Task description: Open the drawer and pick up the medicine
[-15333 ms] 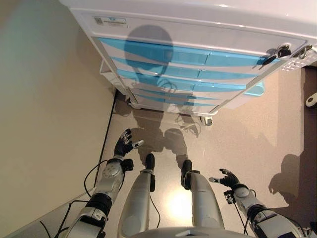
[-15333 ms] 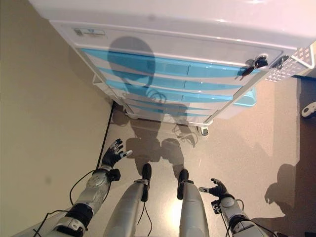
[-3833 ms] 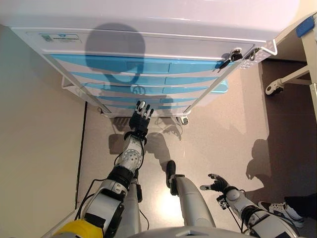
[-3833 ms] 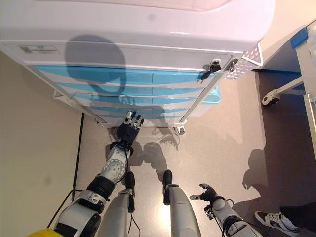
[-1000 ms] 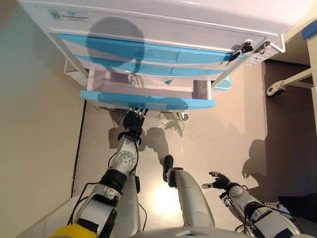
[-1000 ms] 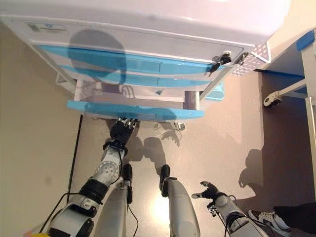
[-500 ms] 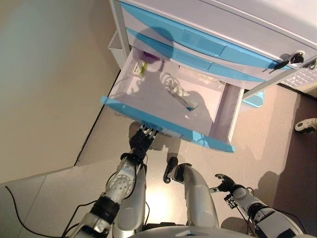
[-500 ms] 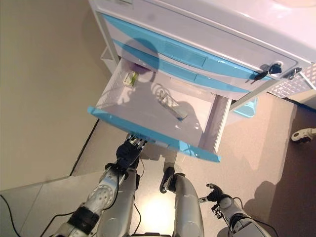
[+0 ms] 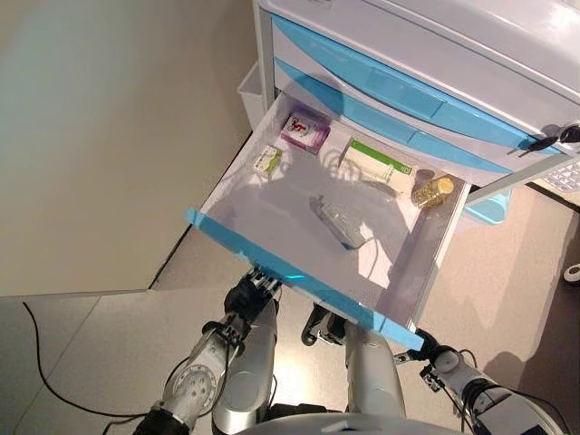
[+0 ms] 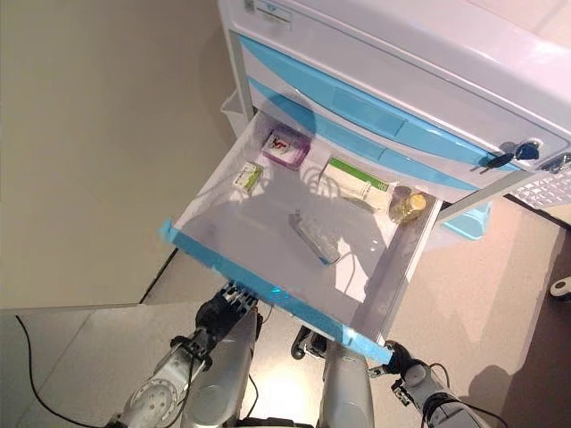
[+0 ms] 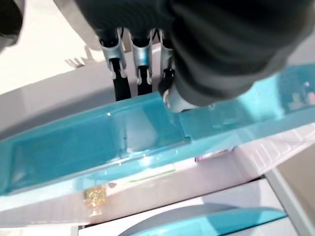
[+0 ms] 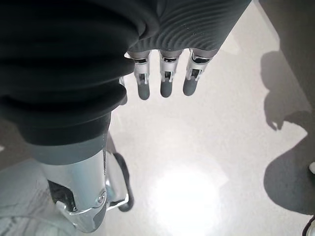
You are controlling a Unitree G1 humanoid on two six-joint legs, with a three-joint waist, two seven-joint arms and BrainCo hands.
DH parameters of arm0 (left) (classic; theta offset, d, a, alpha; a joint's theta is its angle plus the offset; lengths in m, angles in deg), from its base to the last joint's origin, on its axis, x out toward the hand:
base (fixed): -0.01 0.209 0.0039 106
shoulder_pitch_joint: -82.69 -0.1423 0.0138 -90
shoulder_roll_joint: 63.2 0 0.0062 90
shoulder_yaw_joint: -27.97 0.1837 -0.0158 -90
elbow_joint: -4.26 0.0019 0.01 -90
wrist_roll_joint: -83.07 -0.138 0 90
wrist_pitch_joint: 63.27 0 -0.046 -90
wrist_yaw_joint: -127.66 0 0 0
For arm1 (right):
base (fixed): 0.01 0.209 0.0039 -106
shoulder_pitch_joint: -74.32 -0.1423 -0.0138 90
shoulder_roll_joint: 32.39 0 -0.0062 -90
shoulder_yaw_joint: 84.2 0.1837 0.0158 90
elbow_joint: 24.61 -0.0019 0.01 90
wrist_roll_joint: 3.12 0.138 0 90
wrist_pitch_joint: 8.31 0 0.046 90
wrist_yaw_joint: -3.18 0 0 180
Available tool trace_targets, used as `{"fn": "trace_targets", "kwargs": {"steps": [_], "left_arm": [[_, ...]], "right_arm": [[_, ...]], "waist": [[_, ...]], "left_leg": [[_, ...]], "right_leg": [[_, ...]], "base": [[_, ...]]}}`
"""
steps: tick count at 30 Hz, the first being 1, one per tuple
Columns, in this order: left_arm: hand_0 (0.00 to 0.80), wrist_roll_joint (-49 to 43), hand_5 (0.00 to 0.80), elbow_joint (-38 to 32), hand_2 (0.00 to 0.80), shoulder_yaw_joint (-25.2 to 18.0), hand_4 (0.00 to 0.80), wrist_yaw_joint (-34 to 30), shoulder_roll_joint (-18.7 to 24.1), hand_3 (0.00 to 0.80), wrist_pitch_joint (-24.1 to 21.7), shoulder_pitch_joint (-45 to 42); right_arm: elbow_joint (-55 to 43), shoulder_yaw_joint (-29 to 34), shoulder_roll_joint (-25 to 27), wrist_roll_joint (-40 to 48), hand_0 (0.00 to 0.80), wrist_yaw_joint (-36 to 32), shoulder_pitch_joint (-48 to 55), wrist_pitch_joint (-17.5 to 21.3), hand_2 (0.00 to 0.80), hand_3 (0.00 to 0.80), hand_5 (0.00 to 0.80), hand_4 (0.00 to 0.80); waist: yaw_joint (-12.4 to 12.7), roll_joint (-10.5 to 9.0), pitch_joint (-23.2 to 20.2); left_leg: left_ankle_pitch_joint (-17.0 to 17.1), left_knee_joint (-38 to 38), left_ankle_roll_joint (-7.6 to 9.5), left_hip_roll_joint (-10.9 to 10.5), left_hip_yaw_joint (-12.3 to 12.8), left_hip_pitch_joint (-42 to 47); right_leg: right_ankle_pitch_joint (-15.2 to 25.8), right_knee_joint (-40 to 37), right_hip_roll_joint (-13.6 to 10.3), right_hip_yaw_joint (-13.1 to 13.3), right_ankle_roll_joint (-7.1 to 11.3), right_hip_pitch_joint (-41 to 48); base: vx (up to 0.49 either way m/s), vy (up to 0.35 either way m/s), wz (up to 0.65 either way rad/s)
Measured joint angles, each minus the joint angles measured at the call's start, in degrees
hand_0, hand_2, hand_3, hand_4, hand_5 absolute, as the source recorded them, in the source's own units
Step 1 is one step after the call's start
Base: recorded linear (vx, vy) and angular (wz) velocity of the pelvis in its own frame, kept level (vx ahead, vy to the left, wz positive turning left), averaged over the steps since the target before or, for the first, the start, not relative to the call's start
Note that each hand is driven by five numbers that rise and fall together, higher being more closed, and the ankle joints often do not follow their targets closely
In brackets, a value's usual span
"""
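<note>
The white cabinet's (image 9: 426,36) third blue-fronted drawer (image 9: 299,277) stands pulled far out. Inside lie a purple box (image 9: 304,130), a small green-white packet (image 9: 266,160), a long green-white box (image 9: 375,164), an amber bottle (image 9: 432,190) and a clear wrapped strip (image 9: 343,225). My left hand (image 9: 251,293) is under the drawer front; in the left wrist view its fingers (image 11: 121,73) hook behind the blue front (image 11: 93,142). My right hand (image 9: 431,352) hangs low, partly hidden by the drawer's right corner, fingers (image 12: 165,81) relaxed and empty over the floor.
A beige wall (image 9: 109,136) runs close along the left of the cabinet. Two shut blue drawers (image 9: 399,91) sit above the open one. A key (image 9: 562,136) sticks out of the cabinet's right side. A light blue bin (image 9: 485,204) hangs at the right.
The drawer has come further out with my left hand on its front, and the boxes and bottle at its back now show. The camera has shifted too.
</note>
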Motion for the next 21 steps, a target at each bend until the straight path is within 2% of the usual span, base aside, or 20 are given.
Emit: {"fn": "trace_targets", "kwargs": {"steps": [5, 7, 10, 11, 13, 14, 15, 17, 19, 20, 21], "left_arm": [[0.8, 2.9, 0.8, -0.2, 0.8, -1.1, 0.8, -1.2, -0.9, 0.8, 0.4, -3.5], [0.8, 4.5, 0.8, 1.3, 0.8, -2.0, 0.8, -2.0, -2.6, 0.8, 0.9, -4.5], [0.8, 5.5, 0.8, 4.9, 0.8, -3.1, 0.8, -2.0, -6.4, 0.8, 1.6, -4.9], [0.464, 5.5, 0.464, 5.1, 0.464, -3.1, 0.464, -1.6, -6.7, 0.464, 1.6, -5.1], [0.467, 5.3, 0.467, 7.7, 0.467, -3.8, 0.467, -1.4, -7.0, 0.467, 1.6, -4.7], [0.317, 4.2, 0.317, 9.4, 0.317, -5.0, 0.317, -1.3, -7.2, 0.317, 1.6, -4.6], [0.0, 3.8, 0.0, 10.2, 0.0, -6.1, 0.0, -1.1, -7.2, 0.0, 1.4, -4.8], [0.0, 1.0, 0.0, 14.1, 0.0, -13.4, 0.0, -0.9, -7.2, 0.0, -1.3, -4.8], [0.0, -5.5, 0.0, 20.4, 0.0, -20.7, 0.0, 0.3, -5.0, 0.0, -4.3, -4.6], [0.0, -7.0, 0.0, 22.1, 0.0, -21.8, 0.0, 1.2, -4.4, 0.0, -4.7, -4.8], [0.0, -11.0, 0.0, 26.0, 0.0, -23.5, 0.0, 1.7, -2.5, 0.0, -5.1, -4.8]], "right_arm": [[-0.8, 0.4, 0.1, -0.6, 0.0, -0.1, 0.6, -0.1, 0.0, 0.0, 0.0, 0.0], [-0.9, 0.9, 0.2, -0.8, 0.0, -0.2, 1.0, -0.1, 0.0, 0.0, 0.0, 0.0], [-1.0, 1.6, 0.9, -1.1, 0.0, 0.0, 2.6, -0.2, 0.0, 0.0, 0.0, 0.0], [-1.0, 1.8, 1.1, -1.1, 0.0, 0.1, 3.0, -0.2, 0.0, 0.0, 0.0, 0.0], [-1.5, 2.6, 1.3, -1.1, 0.0, 0.3, 3.4, -0.3, 0.0, 0.0, 0.0, 0.0], [-2.7, 2.6, 1.5, -1.1, 0.0, 0.5, 3.9, -0.2, 0.0, 0.0, 0.0, 0.0], [-3.2, 2.6, 1.6, -1.0, 0.0, 0.7, 4.4, -0.2, 0.0, 0.0, 0.0, 0.0], [-4.0, 3.2, 1.5, -0.9, 0.0, 0.7, 5.0, -0.2, 0.0, 0.0, 0.0, 0.0], [-4.8, 3.8, 2.1, -0.8, 0.0, 1.3, 5.6, -0.2, 0.0, 0.0, 0.0, 0.0], [-4.8, 3.8, 2.1, -0.6, 0.0, 1.4, 5.6, -0.2, 0.0, 0.0, 0.0, 0.0], [-4.9, 4.5, 2.1, -0.4, 0.0, 1.6, 5.8, -0.2, 0.0, 0.0, 0.0, 0.0]], "waist": [[0.1, 0.09, -0.2], [0.2, 0.39, -0.6], [1.0, 1.64, -3.4], [1.0, 1.84, -4.0], [1.0, 2.34, -5.7], [0.9, 2.39, -7.0], [0.8, 2.48, -7.6], [0.9, 2.64, -9.3], [0.3, 3.5, -10.5], [0.7, 3.69, -10.6], [-0.2, 3.96, -11.2]], "left_leg": [[0.0, -1.1, -0.03, 0.2, 0.0, 0.7], [0.0, -1.6, -0.03, 0.4, 0.2, 0.8], [0.0, -2.4, -0.09, 0.4, 0.3, 0.7], [0.0, -2.5, -0.08, 0.3, 0.3, 0.7], [0.0, -2.9, -0.03, 0.5, 0.3, 0.7], [0.0, -3.0, -0.04, 0.6, 0.3, 0.8], [0.0, -3.1, -0.06, 0.7, 0.3, 0.8], [0.0, -3.9, 0.03, 0.8, 0.2, 0.9], [0.2, -5.0, 0.24, 1.1, 0.5, 1.4], [0.2, -5.3, 0.28, 1.1, 0.6, 1.6], [0.2, -5.8, 0.27, 1.2, 0.9, 1.8]], "right_leg": [[-0.1, -0.8, 0.2, 0.0, 0.19, 0.4], [-0.1, -1.2, 0.3, 0.0, 0.21, 0.5], [-0.1, -1.9, 0.3, 0.0, 0.35, 0.4], [-0.1, -2.0, 0.3, -0.1, 0.4, 0.5], [-0.2, -2.6, 0.5, -0.2, 0.58, 0.5], [-0.2, -2.9, 0.7, -0.2, 0.59, 0.5], [-0.2, -3.2, 0.8, -0.2, 0.6, 0.6], [-0.1, -3.9, 1.1, -0.2, 0.71, 0.6], [0.6, -5.5, 1.5, 0.0, 1.07, 1.1], [0.7, -5.8, 1.5, 0.0, 1.23, 1.4], [1.2, -6.9, 1.7, 0.4, 1.6, 1.5]], "base": [[0.042, 0.016, -0.01], [0.024, 0.004, -0.01], [0.047, 0.007, 0.02], [0.08, 0.011, 0.04], [0.054, 0.008, 0.0], [0.04, 0.006, -0.02], [0.079, 0.01, 0.0], [0.067, 0.015, 0.04], [0.06, 0.033, -0.03], [0.072, 0.038, -0.1], [0.049, 0.026, -0.15]]}}
